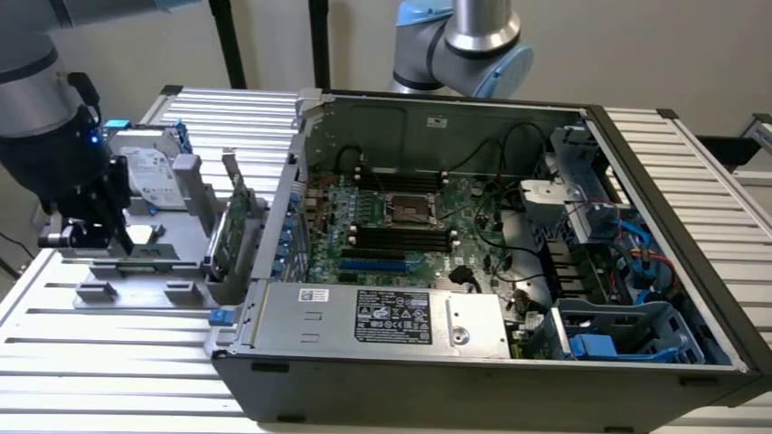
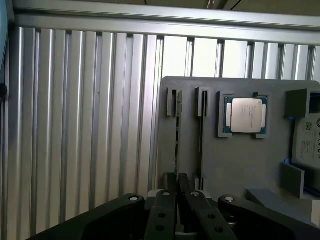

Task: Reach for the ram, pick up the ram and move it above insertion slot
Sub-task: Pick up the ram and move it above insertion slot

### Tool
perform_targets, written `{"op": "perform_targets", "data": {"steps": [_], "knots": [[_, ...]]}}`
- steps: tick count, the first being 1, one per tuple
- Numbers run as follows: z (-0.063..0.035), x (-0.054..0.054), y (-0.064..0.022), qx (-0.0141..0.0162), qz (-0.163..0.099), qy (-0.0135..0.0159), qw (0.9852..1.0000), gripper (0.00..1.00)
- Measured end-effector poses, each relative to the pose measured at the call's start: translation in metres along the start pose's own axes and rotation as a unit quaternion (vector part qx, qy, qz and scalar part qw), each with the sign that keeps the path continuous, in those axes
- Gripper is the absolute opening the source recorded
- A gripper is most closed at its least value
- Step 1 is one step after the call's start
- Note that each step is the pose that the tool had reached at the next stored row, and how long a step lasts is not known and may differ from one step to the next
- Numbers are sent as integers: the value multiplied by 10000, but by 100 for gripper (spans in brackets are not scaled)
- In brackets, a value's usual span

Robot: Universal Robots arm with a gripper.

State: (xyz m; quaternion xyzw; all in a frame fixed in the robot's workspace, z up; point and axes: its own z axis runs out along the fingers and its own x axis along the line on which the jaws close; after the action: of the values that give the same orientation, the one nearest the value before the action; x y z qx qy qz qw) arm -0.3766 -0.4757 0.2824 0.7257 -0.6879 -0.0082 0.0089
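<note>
The dark gripper (image 1: 121,246) (image 2: 176,182) of the grey robot arm (image 1: 42,108) hangs low over a flat grey plastic fixture plate (image 1: 157,271) (image 2: 225,165). The plate lies on a ribbed aluminium table (image 1: 121,362) (image 2: 75,125) at the exterior view's left. In the wrist view the ram (image 2: 176,150) appears as a long, thin strip seen edge-on. It is held above a narrow groove of the plate and runs straight in under the gripper. The gripper is clamped on the strip. A second narrow groove (image 2: 201,132) lies just beside the first. Beyond that, a silver square processor (image 2: 245,116) rests in its own pocket. A silver boxy hard drive (image 1: 145,176) (image 2: 307,145) sits on the far part of the plate, and a tall green expansion card (image 1: 235,226) stands upright at the plate's edge, next to an open black computer case (image 1: 483,371). Inside the case, on the green motherboard (image 1: 465,258), the black insertion slots (image 1: 404,237) lie well apart from the gripper.
</note>
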Motion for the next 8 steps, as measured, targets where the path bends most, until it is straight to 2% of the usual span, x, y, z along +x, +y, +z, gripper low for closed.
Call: {"op": "perform_targets", "data": {"steps": [3,8], "knots": [[-141,5,-87,1,-2,-2,10000,14],[-370,16,-274,-3,-6,-26,10000,14]]}}
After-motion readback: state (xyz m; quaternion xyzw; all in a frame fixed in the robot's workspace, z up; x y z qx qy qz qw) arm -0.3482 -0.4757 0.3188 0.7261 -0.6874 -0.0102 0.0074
